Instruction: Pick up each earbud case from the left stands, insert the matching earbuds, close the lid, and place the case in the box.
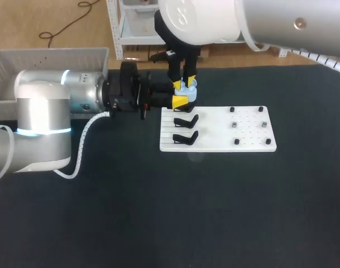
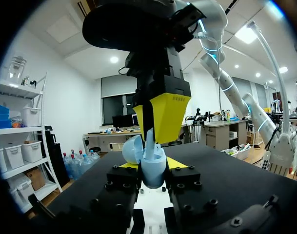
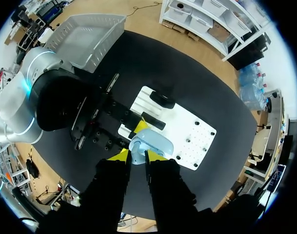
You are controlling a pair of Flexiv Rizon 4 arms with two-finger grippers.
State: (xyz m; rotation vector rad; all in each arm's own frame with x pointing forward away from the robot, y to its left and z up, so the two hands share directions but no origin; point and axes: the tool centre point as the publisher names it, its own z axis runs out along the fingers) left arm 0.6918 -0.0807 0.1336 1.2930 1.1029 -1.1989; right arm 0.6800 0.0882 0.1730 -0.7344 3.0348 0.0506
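Our left claw (image 2: 152, 165) clamps the open case (image 2: 153, 173) while our right claw (image 1: 185, 85) pinches an earbud (image 2: 149, 144) in; lid-closing and the box (image 1: 47, 51) await.

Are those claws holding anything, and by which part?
The left gripper clamps the open earbud case by its lower shell, jaws on either side. The right gripper seems to pinch an earbud by its upper end.

pale blue egg-shaped plastic earbud case (image 2: 152, 168) looking smooth and slightly glossy, black tabletop cloth (image 1: 158, 212) sitting matt, flat white plastic board (image 1: 214, 142) looking smooth, silver arm casing (image 1: 44, 89) shining semi-glossy
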